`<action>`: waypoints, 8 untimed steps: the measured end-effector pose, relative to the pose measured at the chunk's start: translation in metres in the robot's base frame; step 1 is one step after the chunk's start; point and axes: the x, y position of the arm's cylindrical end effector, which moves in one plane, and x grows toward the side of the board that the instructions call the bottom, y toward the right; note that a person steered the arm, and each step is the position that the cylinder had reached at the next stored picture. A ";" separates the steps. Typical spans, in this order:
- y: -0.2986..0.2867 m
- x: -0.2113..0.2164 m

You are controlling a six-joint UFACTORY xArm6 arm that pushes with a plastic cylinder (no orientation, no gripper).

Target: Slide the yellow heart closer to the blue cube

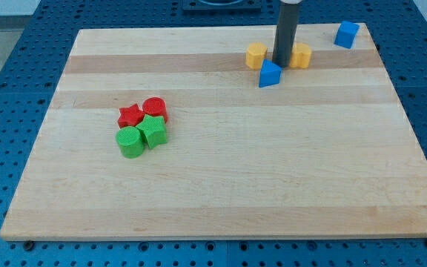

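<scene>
My tip (285,62) rests on the board near the view's top, between two yellow blocks. One yellow block (256,55) is just to its left. The other yellow block (302,55) touches the rod's right side and is partly hidden by it. The right one of the two is the heart. The blue cube (346,34) sits at the board's top right corner, apart from the right yellow block. A blue triangular block (270,74) lies just below and left of my tip.
A cluster sits at the view's left middle: a red star (130,115), a red cylinder (155,109), a green star (153,130) and a green cylinder (130,142). The wooden board (273,185) lies on a blue perforated table.
</scene>
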 end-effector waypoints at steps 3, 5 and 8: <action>0.048 0.000; 0.055 -0.013; 0.069 -0.021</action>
